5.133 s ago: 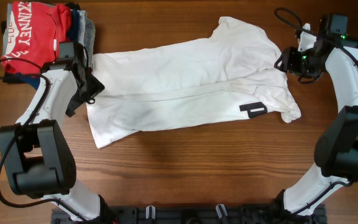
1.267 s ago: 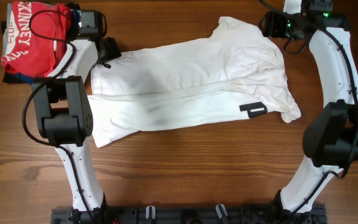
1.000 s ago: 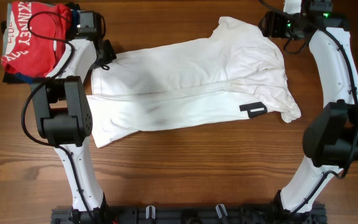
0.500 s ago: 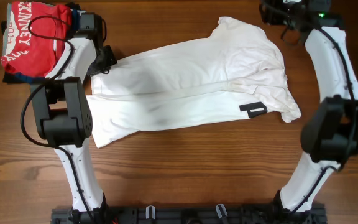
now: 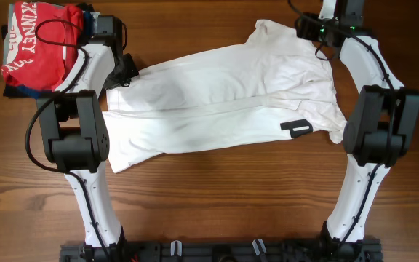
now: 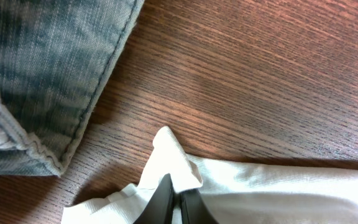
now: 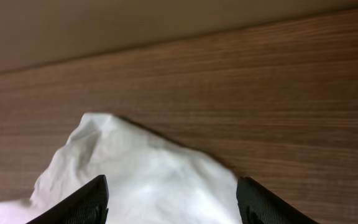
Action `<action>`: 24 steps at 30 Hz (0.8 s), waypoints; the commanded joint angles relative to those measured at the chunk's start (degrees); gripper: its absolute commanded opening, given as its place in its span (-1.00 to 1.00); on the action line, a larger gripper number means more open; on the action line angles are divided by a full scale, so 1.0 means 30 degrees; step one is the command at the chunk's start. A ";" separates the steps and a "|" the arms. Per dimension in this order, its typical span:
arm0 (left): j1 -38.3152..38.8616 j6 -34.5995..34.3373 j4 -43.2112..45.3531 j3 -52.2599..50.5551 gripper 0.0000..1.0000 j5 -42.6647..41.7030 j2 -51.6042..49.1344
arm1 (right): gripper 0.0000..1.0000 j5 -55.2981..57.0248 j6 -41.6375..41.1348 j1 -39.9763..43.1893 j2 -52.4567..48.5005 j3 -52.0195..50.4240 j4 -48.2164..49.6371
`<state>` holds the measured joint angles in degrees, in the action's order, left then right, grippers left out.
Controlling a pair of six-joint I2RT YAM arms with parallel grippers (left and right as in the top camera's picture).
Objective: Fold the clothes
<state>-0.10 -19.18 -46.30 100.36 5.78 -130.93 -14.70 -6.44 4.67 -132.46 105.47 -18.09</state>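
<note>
**Grabbing corners for the next fold**

Overhead: the white T-shirt [image 5: 224, 94] lies spread on the wooden surface [image 5: 217, 196], with a red T-shirt [image 5: 35, 40] pile off its left end.

Left wrist: the left claw [image 6: 174, 200] is clamped tight on the shirt's far corner, denim [image 6: 42, 68] just beside it.

Right wrist: the right claw [image 7: 173, 199] gapes wide over the shirt's other far corner, holding nothing. I'd say it needs to drop and pinch next. As for the room, only a beige band shows.

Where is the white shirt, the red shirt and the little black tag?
white shirt [image 5: 217, 94], overhead view, middle of its body.
red shirt [image 5: 44, 60], overhead view, plain red cloth beside the lettering.
black tag [image 5: 297, 127], overhead view, middle of the tag.
</note>
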 commanded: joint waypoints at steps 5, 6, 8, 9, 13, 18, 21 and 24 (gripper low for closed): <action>0.0211 -0.0255 -0.0175 -0.0459 -0.92 -0.0423 0.0073 | 0.28 -0.0546 -0.1909 0.0138 -0.2514 0.0204 0.0386; 0.0211 -0.0255 -0.0168 -0.0459 -0.92 -0.0423 0.0073 | 0.27 -0.0634 -0.1967 0.0138 -0.2608 0.0204 0.0474; 0.0211 -0.0255 -0.0175 -0.0466 -0.92 -0.0415 0.0073 | 0.26 -0.0612 -0.2317 0.0138 -0.2703 0.0204 0.0641; 0.0211 -0.0255 -0.0175 -0.0459 -0.92 -0.0415 0.0073 | 0.26 -0.0612 -0.2368 0.0138 -0.2703 0.0204 0.0750; 0.0211 -0.0255 -0.0160 -0.0459 -0.92 -0.0415 0.0073 | 0.26 -0.0612 -0.2528 0.0153 -0.2710 0.0204 0.1151; 0.0211 -0.0255 -0.0160 -0.0459 -0.92 -0.0415 0.0073 | 0.26 -0.0612 -0.2579 0.0146 -0.3140 0.0204 0.1654; 0.0211 -0.0248 -0.0168 -0.0466 -0.92 -0.0415 0.0073 | 0.25 -0.0787 -0.2929 0.0146 -0.3504 0.0204 0.2098; 0.0211 -0.0255 -0.0160 -0.0459 -0.92 -0.0415 0.0073 | 0.21 -0.1734 -0.2936 0.0146 -0.3920 0.0204 0.2608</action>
<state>0.01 -19.20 -46.30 100.36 5.74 -130.93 -16.36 -14.15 5.34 -140.88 105.65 -10.90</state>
